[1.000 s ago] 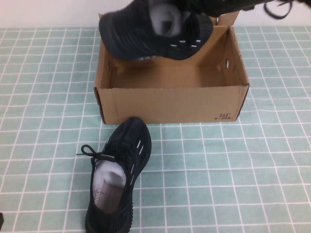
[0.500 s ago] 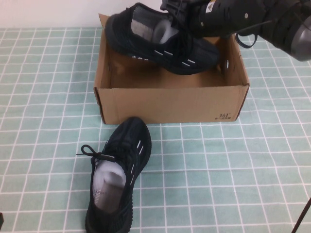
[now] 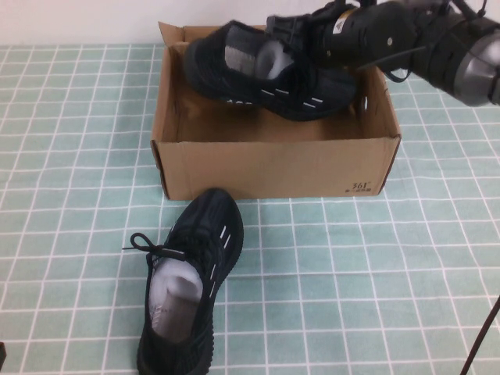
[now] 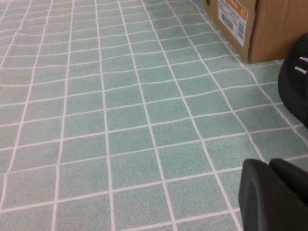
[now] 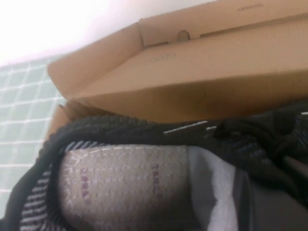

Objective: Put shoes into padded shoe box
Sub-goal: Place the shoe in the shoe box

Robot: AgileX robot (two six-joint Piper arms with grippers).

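1. We see the right pincer (image 3: 301, 39) closed on one shoe (image 3: 266, 74), holding it tilted over the far side of the shoe box (image 3: 273, 168).
2. The other shoe (image 3: 187, 281) lies on the tabletop (image 3: 375, 266) just in front of the box.
3. Our left pincer (image 4: 276, 195) sits closed and empty, low over the tabletop, near that shoe.

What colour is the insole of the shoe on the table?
Grey-white insole; best in the high view.
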